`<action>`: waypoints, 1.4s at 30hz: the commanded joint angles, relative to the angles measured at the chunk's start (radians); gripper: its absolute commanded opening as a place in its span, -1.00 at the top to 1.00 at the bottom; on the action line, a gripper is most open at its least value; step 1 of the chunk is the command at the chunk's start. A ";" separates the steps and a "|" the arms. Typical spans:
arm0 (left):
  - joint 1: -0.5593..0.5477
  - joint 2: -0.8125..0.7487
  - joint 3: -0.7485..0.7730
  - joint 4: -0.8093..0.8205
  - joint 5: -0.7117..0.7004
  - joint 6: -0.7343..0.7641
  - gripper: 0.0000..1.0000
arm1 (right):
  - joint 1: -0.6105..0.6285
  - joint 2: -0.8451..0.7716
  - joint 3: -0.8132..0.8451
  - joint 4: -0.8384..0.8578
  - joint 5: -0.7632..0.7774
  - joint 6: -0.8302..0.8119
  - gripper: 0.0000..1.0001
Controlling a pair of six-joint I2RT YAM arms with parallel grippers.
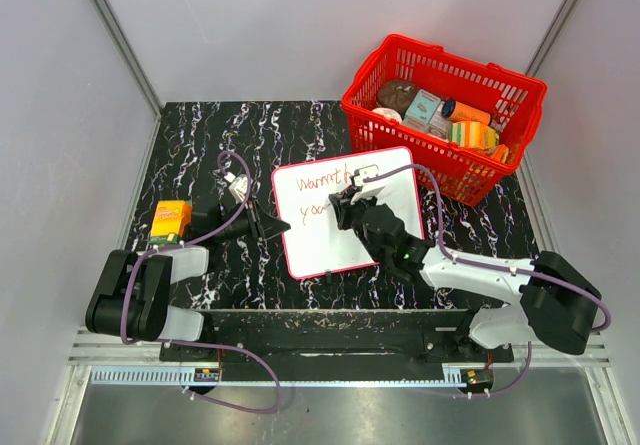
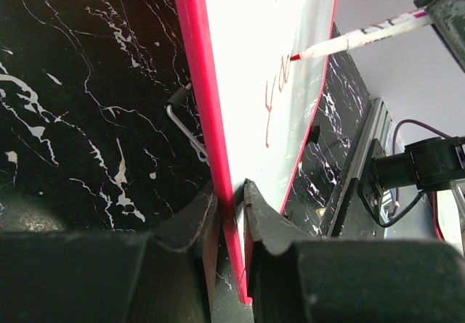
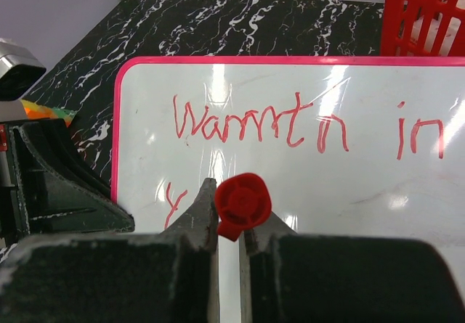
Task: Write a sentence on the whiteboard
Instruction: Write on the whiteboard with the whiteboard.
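So the whiteboard (image 1: 325, 250) sits roughly mid-table on the black marbled table (image 1: 200, 145), turned a bit so its top leans toward 11 o'clock. The left gripper (image 1: 273, 227) comes in from the board's 9 o'clock side and its jaws are clamped right on the red frame. In the left wrist view the left gripper (image 2: 232, 199) has both fingers pressed against the whiteboard (image 2: 247, 83) edge, one on each face, with barely any gap beyond the board's thickness. The right gripper (image 1: 347, 205) hangs over the middle of the board, jaws squeezed onto a marker (image 3: 243, 205). From its own camera you see the red cap end wedged between the fingers of the right gripper (image 3: 229, 210), no slack. The left wrist view shows the marker (image 2: 363, 38) slanting in from 2 o'clock, its red tip right at the board surface, looks like touching. The sentence (image 3: 290, 131) so far reads "Warmth in" on the top line, and the second line (image 1: 315, 208) has just a few letters, something like "you". There's a red basket (image 1: 470, 180) full of groceries at 1 o'clock from the board and a small orange box (image 1: 170, 220) at 9 o'clock, well apart from it.
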 commanded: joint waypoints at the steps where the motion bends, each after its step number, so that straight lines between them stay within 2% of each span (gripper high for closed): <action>1: -0.008 -0.001 0.024 0.044 -0.006 0.065 1.00 | -0.025 0.022 0.054 -0.002 0.059 -0.019 1.00; 42: -0.011 0.000 0.025 0.041 -0.009 0.065 1.00 | -0.029 -0.051 -0.036 -0.103 -0.025 0.064 1.00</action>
